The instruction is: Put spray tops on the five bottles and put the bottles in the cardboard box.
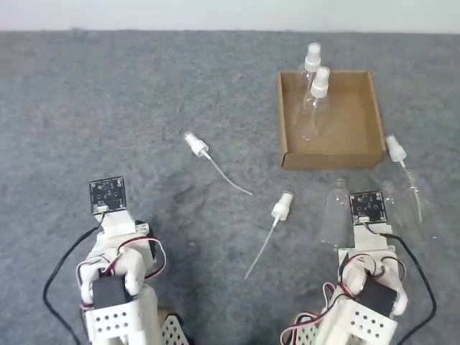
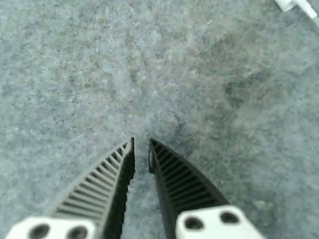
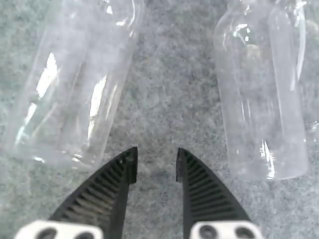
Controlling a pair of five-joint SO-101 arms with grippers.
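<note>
Right fingers (image 3: 128,164) narrowly apart, empty; bottles (image 3: 75,84) just ahead either side; left fingers (image 2: 127,155) almost closed.

The counter (image 1: 144,86) had a grey cloth on it that looked fuzzy and rough. The cardboard box (image 1: 329,159) was brown, dull paper board. The bottles (image 3: 75,84) were clear, shiny, smooth plastic. The spray tops (image 1: 195,144) were smooth white plastic with thin see-through tubes. The left pincer (image 2: 141,141) and the right pincer (image 3: 157,149) were dull black plastic with ridges, set on white plastic.
</note>
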